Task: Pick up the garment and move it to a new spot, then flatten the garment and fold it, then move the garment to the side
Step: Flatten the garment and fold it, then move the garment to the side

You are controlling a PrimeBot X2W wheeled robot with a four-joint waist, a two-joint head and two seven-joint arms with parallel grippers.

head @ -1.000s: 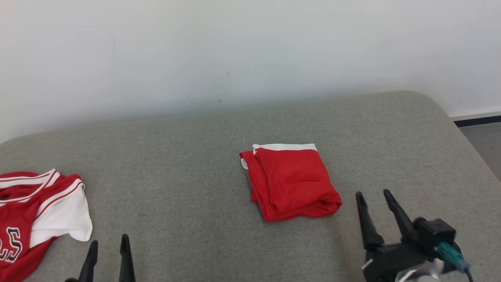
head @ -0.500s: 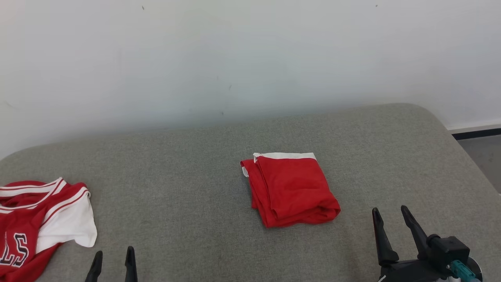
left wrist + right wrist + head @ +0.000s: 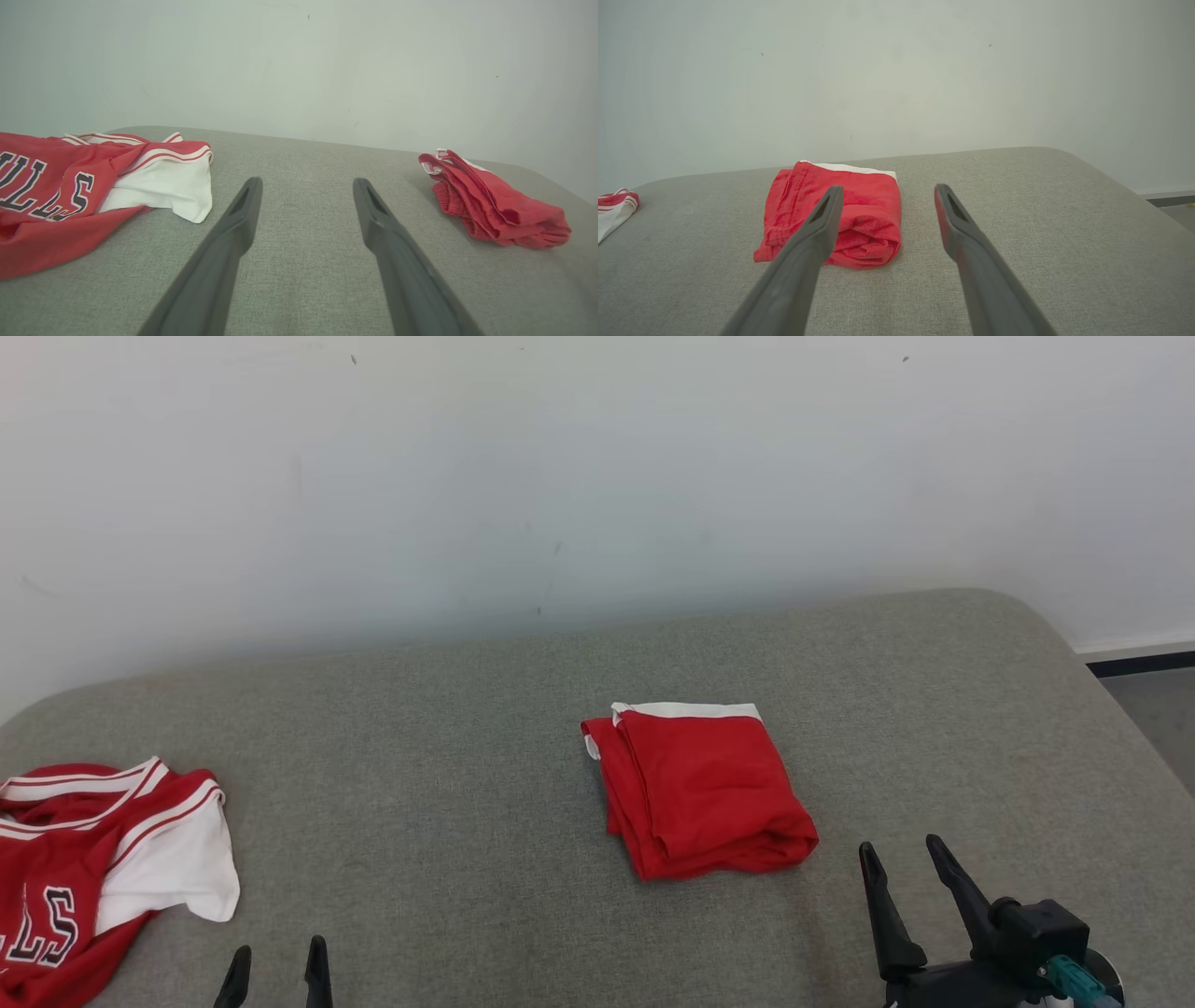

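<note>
Folded garment is closest to the right gripper, which sits low at the near right, jaws spread and empty. The left gripper, also spread and empty, is at the near left, well apart from the garment. The red bundle lies on the grey cushion, just beyond and left of the right gripper. Its long axis runs away from the robot, so the right arm looks better placed to shift it aside. A loose jersey lies at the far left.

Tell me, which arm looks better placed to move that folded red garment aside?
Probably the right. The right gripper, open, sits close to the folded red garment, while the left gripper, also open, is farther off, near the red and white jersey.
</note>
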